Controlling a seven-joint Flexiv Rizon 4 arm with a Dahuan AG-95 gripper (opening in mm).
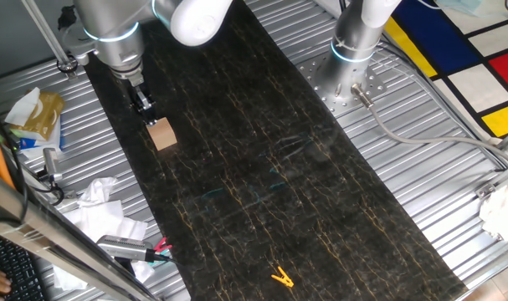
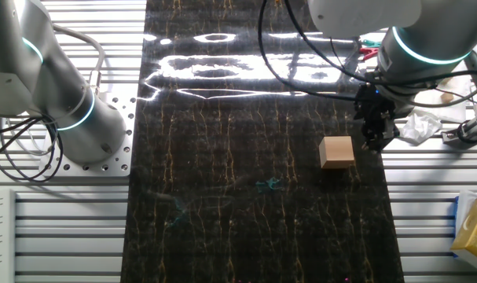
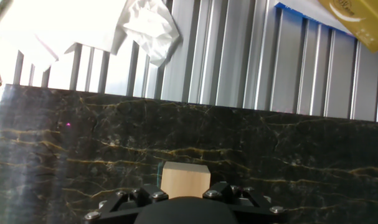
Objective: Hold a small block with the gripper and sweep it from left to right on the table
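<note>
The small tan wooden block (image 1: 162, 134) lies on the black marble table (image 1: 262, 167) near its left edge. My gripper (image 1: 145, 109) hangs on the silver arm just above and behind the block and does not hold it. In the other fixed view the gripper (image 2: 377, 130) stands beside the block (image 2: 337, 152), near the table's (image 2: 246, 196) right edge, and its two fingers look apart. In the hand view the block (image 3: 185, 179) shows below, between the black jaw bases, resting on the table (image 3: 83, 149).
A yellow clip (image 1: 281, 278) lies at the table's near end. The second arm's base (image 1: 351, 50) stands on ribbed metal (image 1: 421, 192) across the table. Crumpled paper (image 1: 94, 201) and a yellow packet (image 1: 40, 113) lie beside the block's edge of the table.
</note>
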